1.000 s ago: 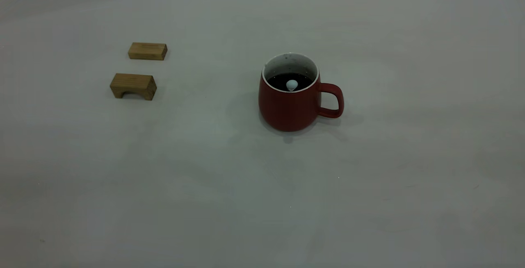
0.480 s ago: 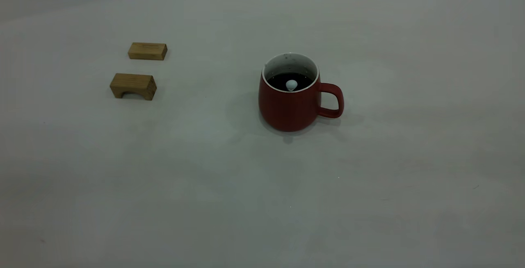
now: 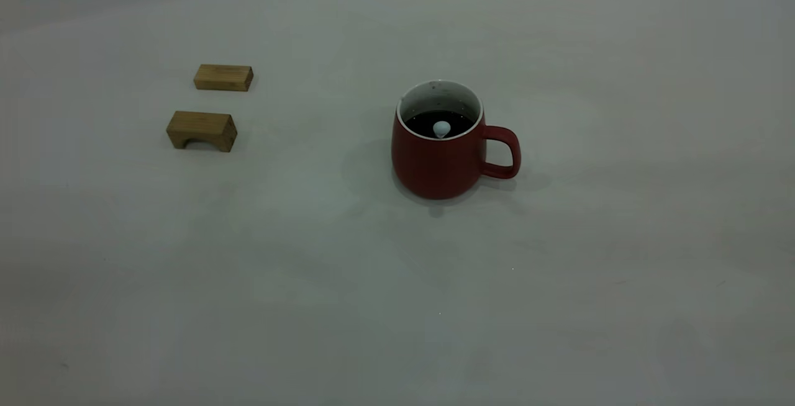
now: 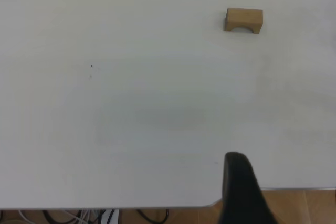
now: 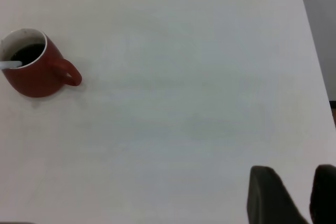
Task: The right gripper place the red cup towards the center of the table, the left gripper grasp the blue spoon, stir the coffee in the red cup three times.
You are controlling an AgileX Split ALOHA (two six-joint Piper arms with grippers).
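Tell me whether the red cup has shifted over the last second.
No. The red cup sits at the same spot relative to the two wooden blocks, handle toward the right arm's side.

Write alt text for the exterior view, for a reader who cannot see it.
A red cup of dark coffee stands near the middle of an off-white table, its handle pointing right and the blue spoon resting inside. Two wooden blocks sit apart at the left; no gripper is visible.
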